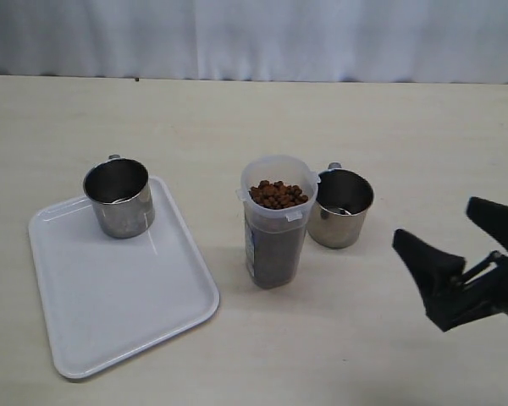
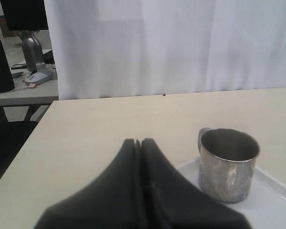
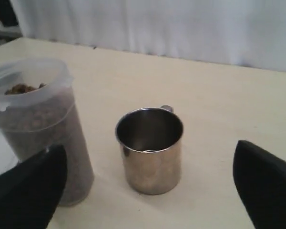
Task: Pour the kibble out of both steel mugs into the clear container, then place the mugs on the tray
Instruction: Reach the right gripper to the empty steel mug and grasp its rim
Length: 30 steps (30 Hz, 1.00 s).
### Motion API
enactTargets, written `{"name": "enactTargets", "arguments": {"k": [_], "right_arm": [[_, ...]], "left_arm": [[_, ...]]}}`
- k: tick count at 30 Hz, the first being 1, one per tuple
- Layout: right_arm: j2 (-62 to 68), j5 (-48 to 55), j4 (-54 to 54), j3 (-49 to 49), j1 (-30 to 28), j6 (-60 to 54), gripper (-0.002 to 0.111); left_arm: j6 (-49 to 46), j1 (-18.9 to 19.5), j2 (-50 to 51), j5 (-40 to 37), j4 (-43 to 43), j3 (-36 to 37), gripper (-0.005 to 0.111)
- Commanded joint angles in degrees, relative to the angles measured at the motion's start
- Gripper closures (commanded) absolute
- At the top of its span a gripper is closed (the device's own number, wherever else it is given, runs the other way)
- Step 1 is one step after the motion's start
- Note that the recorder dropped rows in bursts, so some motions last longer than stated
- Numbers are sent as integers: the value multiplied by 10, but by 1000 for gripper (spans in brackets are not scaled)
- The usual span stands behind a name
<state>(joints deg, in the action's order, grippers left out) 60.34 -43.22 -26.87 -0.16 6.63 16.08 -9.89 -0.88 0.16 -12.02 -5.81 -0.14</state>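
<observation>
Tall clear container (image 1: 275,224) beside off-tray mug (image 1: 339,208)

Bright, even, diffuse light; faint soft shadows beside the clear container (image 1: 275,224) on the pale bench (image 1: 364,118). In wrist views, left gripper (image 2: 138,141) and right gripper's fingers (image 3: 28,191) appear dark and unfocused.

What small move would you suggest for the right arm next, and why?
Probably ease the open right gripper toward the empty steel mug on the table beside the filled clear container and straddle it; the other mug already stands on the tray.
</observation>
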Motion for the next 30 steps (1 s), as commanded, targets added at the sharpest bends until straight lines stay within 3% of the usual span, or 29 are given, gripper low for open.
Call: {"name": "enactTargets", "arguments": {"k": [1,10,16,25,27,29,30], "right_arm": [[188,-147,-11,-28,2,-105,-2],[443,-153,-12,-178,2,-161,-2],[513,-152,-76,-258,2,-166,-2],[559,-140,-66,-316,2,-161,-2],[560,-137,-66,-317,2,-161,3],[559,-138,-66,-317,2,-157,19],[558,-138,-66,-317,2,-149,33]], "left_arm": [[-3,-5,-2,7,-4,1,107],[-3,-5,-2,6,-4,1,107],[-3,-5,-2,6,-4,1,107],[-3,-5,-2,6,-4,1,107],[-3,-5,-2,6,-4,1,107],[-3,-5,-2,6,-4,1,107],[-3,-5,-2,6,-4,1,107]]}}
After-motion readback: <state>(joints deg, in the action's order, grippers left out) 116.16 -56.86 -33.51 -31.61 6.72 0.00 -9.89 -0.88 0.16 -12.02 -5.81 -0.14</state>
